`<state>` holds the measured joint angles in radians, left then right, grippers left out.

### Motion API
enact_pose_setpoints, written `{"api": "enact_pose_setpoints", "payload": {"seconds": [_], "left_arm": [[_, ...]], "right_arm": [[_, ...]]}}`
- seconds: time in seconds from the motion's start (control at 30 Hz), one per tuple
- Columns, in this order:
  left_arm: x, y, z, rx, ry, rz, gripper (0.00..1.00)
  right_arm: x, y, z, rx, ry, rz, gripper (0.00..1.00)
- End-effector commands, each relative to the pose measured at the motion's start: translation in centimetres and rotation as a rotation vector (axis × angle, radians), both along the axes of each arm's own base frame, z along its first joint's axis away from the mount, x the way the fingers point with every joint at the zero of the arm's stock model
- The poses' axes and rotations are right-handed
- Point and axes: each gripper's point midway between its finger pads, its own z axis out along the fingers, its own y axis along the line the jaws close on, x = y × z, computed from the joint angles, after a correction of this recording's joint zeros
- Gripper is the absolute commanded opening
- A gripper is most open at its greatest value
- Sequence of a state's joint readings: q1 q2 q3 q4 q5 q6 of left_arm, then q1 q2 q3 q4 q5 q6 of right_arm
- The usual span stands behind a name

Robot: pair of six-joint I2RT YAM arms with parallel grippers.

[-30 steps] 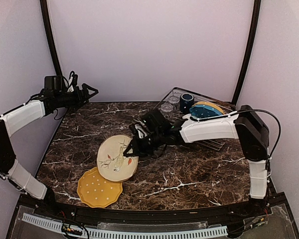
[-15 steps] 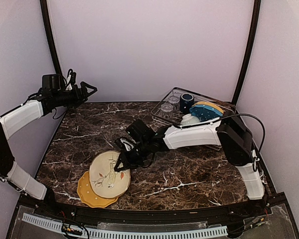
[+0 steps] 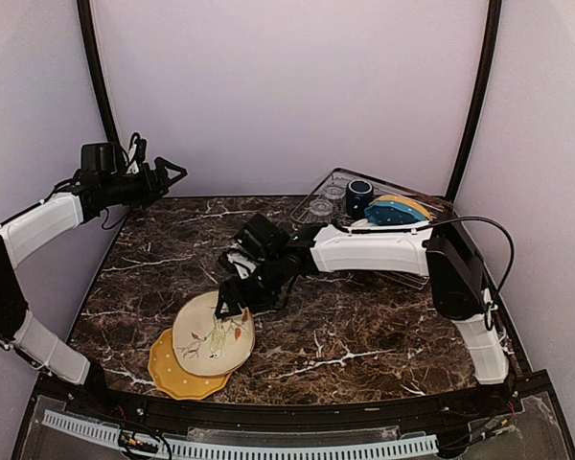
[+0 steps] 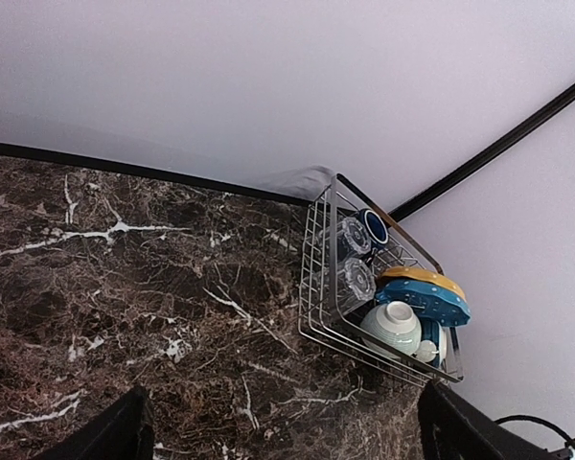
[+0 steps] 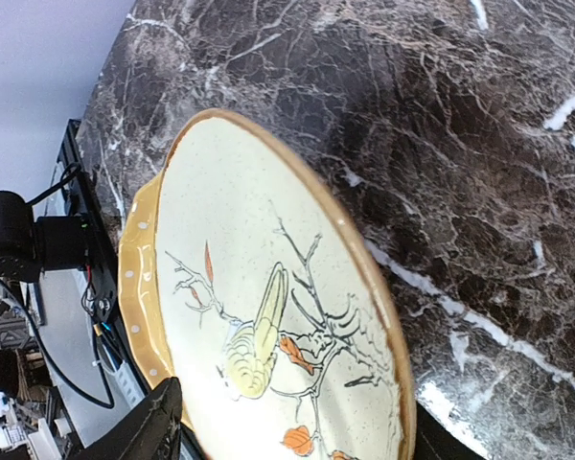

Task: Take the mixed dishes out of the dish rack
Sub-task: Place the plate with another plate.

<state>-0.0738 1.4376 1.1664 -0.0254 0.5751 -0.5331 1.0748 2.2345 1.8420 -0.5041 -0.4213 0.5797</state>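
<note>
Marble surface (image 3: 364,335) is recorded with a wire rack (image 4: 318,278) at its far right corner. The right arm is extended across the surface to the left; the right end effector (image 3: 232,299) is seen wide open just above the far rim of the cream bird plate (image 3: 211,335), nothing gripped. The cream plate is tilted, resting on the dotted yellow plate (image 3: 177,376) near the front left edge. The left end effector (image 3: 172,175) is held high at the far left, fingers spread wide, empty. In the rack are noted a second yellow plate (image 4: 417,276) on a blue dotted plate (image 4: 426,302), a white bowl (image 4: 393,326), a navy mug (image 4: 374,227) and two glass tumblers (image 4: 353,278).
</note>
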Motion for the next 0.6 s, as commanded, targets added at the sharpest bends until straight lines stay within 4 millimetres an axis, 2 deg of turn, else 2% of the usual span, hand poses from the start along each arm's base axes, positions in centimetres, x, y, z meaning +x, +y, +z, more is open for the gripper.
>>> {"api": "enact_pose_setpoints", "payload": {"seconds": [0.0, 0.13, 0.27, 0.5, 0.57], "left_arm": [[-0.4, 0.3, 2.1, 0.011, -0.050, 0.001, 0.95], [-0.3, 0.3, 1.9, 0.010, -0.046, 0.001, 0.95], [-0.3, 0.3, 1.9, 0.014, -0.049, 0.000, 0.95], [-0.3, 0.4, 1.9, 0.031, -0.056, 0.000, 0.95], [-0.3, 0.4, 1.9, 0.039, -0.059, 0.001, 0.95]], "right_arm": [[-1.1, 0.7, -0.7, -0.056, -0.097, 0.084, 0.69], [-2.8, 2.2, -0.7, -0.034, -0.112, 0.177, 0.71], [-3.0, 2.9, -0.7, -0.023, -0.123, 0.207, 0.73], [-0.3, 1.3, 0.5, -0.100, -0.272, 0.144, 0.87], [0.9, 0.1, 1.2, -0.138, -0.331, 0.118, 0.97]]}}
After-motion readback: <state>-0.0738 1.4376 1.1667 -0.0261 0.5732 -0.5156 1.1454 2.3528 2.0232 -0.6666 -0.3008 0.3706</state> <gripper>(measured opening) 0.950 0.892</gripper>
